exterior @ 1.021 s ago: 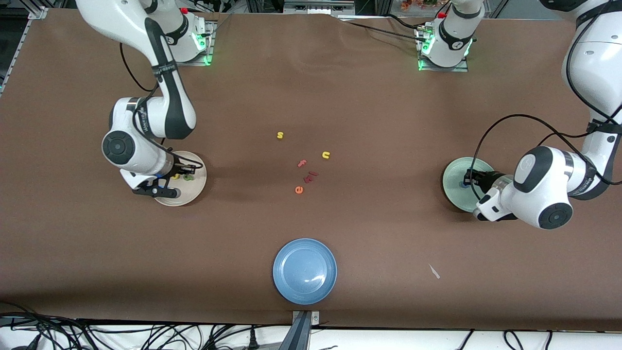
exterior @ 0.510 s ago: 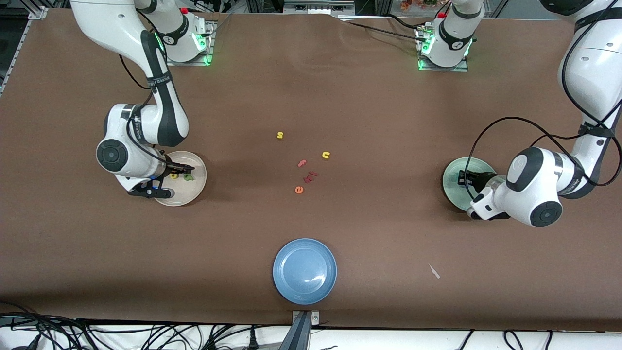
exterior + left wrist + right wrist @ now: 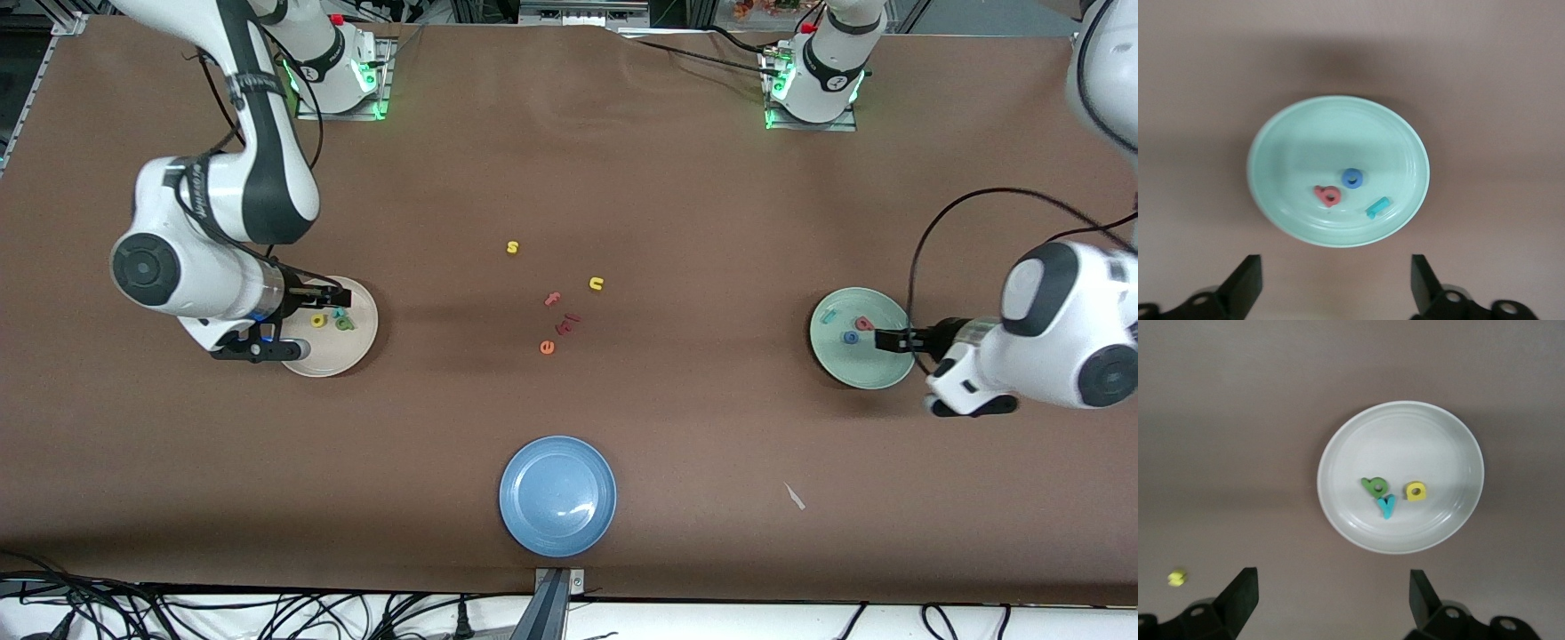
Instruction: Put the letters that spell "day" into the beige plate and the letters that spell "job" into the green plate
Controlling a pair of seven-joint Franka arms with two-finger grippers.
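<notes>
The beige plate (image 3: 333, 357) (image 3: 1405, 427) lies toward the right arm's end of the table. In it lie a yellow letter (image 3: 1415, 491), a dark green letter (image 3: 1375, 486) and a teal "y" (image 3: 1387, 505). My right gripper (image 3: 345, 300) (image 3: 1331, 603) hangs open and empty over the plate's edge. The green plate (image 3: 869, 370) (image 3: 1311, 133) lies toward the left arm's end. It holds a teal "j" (image 3: 1378, 207), a blue "o" (image 3: 1352, 177) and a salmon "b" (image 3: 1327, 195). My left gripper (image 3: 885, 341) (image 3: 1336, 290) hangs open and empty over that plate's edge.
A blue plate (image 3: 557, 495) sits near the front edge, mid-table. Loose letters lie mid-table: yellow "s" (image 3: 512, 247), yellow "u" (image 3: 596, 284), salmon "f" (image 3: 553, 299), orange "e" (image 3: 547, 348), a dark red piece (image 3: 569, 322). A white scrap (image 3: 794, 496) lies toward the left arm's end.
Both grippers opened and drew up and back from their plates. The teal "y" now lies in the beige plate and the salmon "b" in the green plate.
</notes>
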